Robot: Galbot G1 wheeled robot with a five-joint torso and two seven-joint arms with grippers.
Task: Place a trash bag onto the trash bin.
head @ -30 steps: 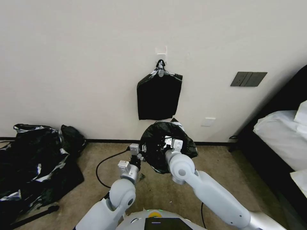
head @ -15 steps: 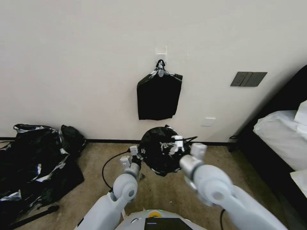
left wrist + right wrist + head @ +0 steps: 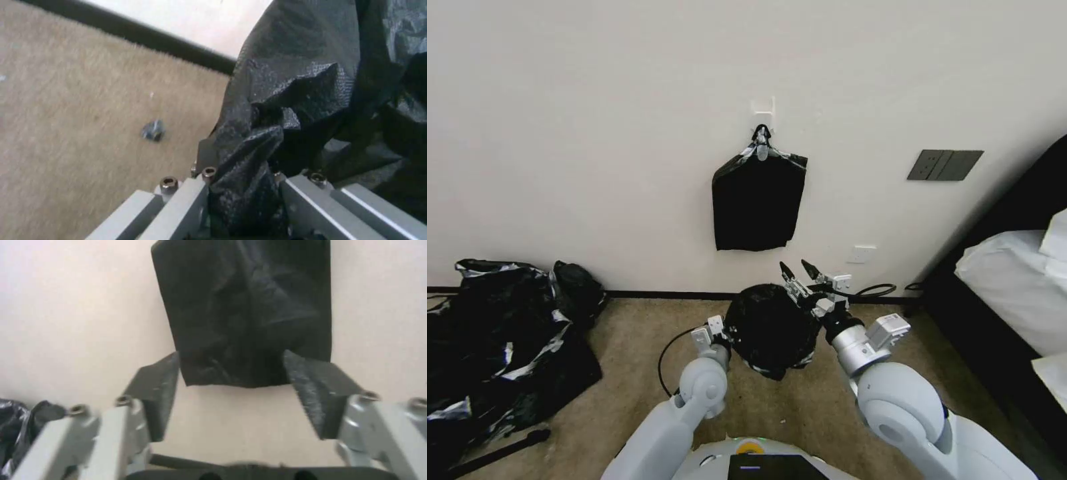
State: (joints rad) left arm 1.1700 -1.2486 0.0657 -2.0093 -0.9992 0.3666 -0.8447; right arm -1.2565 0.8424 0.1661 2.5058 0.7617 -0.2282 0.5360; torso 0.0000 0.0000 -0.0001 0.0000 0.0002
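Withdrawn from the trash bag (image 3: 770,330), the right tool (image 3: 800,271) now hovers spread open above it; the left tool (image 3: 242,186) pinches its edge.

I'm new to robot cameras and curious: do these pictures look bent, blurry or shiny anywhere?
Head view: wide-angle bend, though the baseboard looks nearly straight; pale glints on the black plastic heap. Left wrist view: the carpet is smeared, while the trash bag texture reads crisply. Right wrist view: soft throughout, the hanging black bundle included.
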